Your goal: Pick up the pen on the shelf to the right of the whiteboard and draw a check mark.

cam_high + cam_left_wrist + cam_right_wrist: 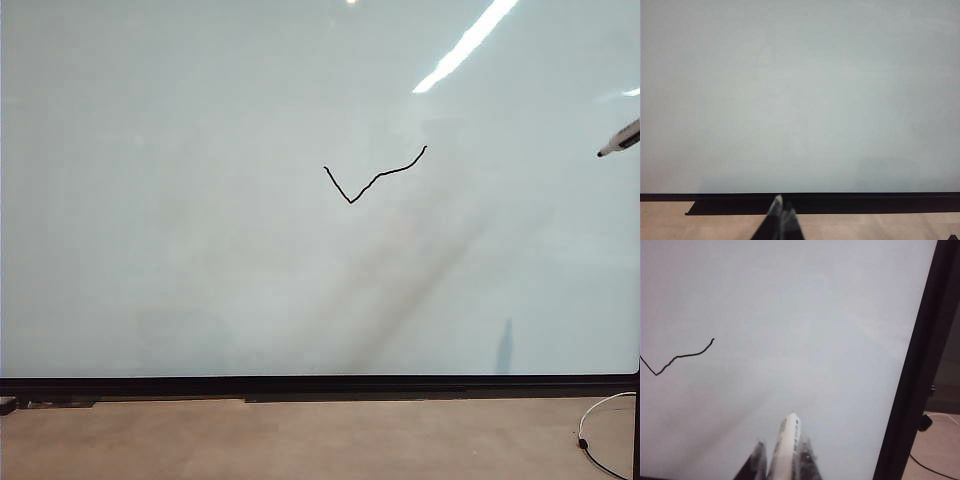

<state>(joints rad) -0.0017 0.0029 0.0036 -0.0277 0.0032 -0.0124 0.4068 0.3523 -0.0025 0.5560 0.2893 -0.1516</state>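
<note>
Exterior view: check mark (372, 178) sits near the whiteboard (200, 250) centre, short left stroke meeting a longer wavy right one, so the drawing looks done. Pen (620, 138) pokes in at the board's right edge, dark tip aimed down-left toward the mark, well apart from it; whether the tip touches the surface can't be told, prob. just off it.

Right wrist view: right gripper (781, 460) is clamped on the pen (786, 442), fingers (756, 460) nearly closed either side of the white barrel, which runs out along the gripper's own line toward the board. The mark (680, 357) lies off to one side of the pen, away from the black frame at the board's right edge.

Left wrist view: left gripper (782, 215) is low by the board's bottom frame edge, tips together, holding nothing, far from the action.

Key relation for what's next: pen's long axis points at the board w/ the mark toward the board centre from it. Right arm is the nearer one and already has the pen. Judgement: what's left is prob. taking the pen back toward the right side, where the shelf should be; shelf itself isn't in view.
</note>
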